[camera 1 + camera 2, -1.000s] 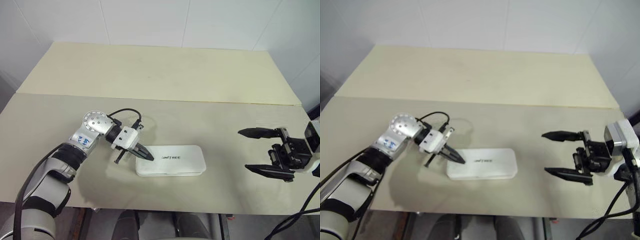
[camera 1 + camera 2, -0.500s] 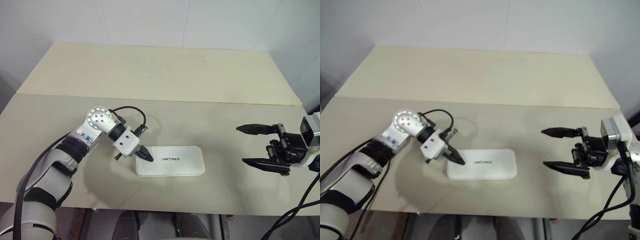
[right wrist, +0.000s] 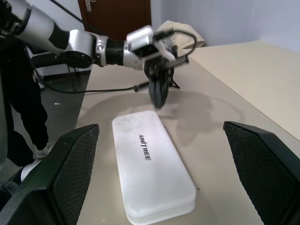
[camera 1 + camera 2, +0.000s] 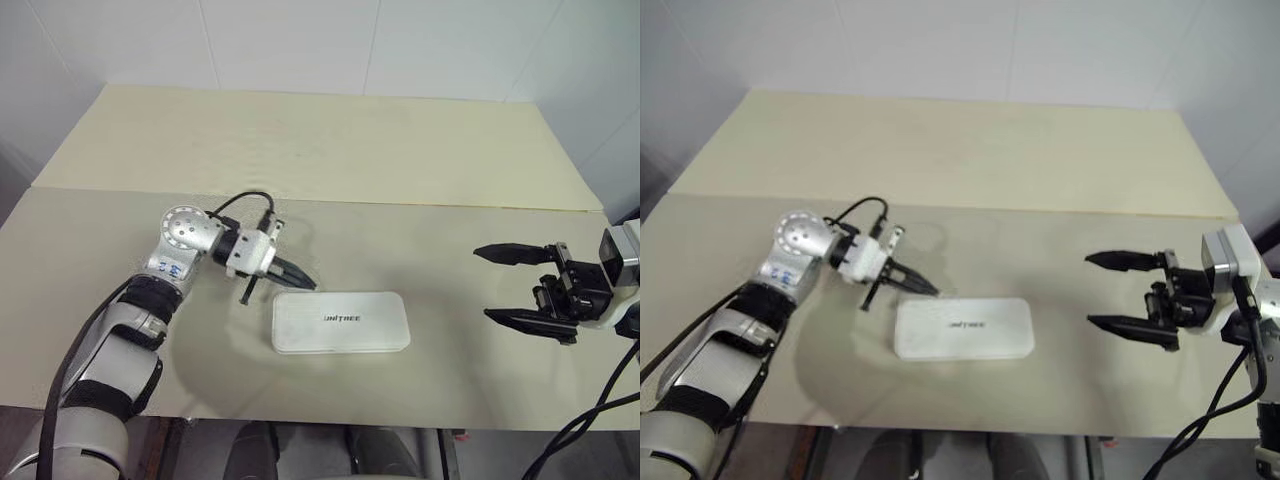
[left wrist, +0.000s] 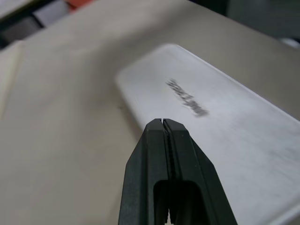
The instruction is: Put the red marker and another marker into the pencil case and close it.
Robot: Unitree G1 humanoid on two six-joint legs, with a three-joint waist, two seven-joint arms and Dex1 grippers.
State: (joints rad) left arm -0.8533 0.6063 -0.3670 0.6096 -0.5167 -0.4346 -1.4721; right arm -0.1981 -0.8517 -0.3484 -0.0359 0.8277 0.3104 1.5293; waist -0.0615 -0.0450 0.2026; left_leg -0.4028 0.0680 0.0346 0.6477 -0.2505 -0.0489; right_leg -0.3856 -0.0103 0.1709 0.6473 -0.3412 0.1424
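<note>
On the beige table (image 4: 420,260) by white walls (image 4: 290,45), left fingers (image 4: 300,280) clenched, right fingers (image 4: 510,252) spread.

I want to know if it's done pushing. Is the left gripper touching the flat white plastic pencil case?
Apart. In the right wrist view the shut left gripper hangs above the pencil case, with bare table between them.

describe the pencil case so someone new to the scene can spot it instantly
On the beige table, look at the near strip, roughly centre, between the two grippers. The pencil case lies flat and closed there: a white rounded rectangular box, the only thing with dark "UNITREE" lettering on its lid.
</note>
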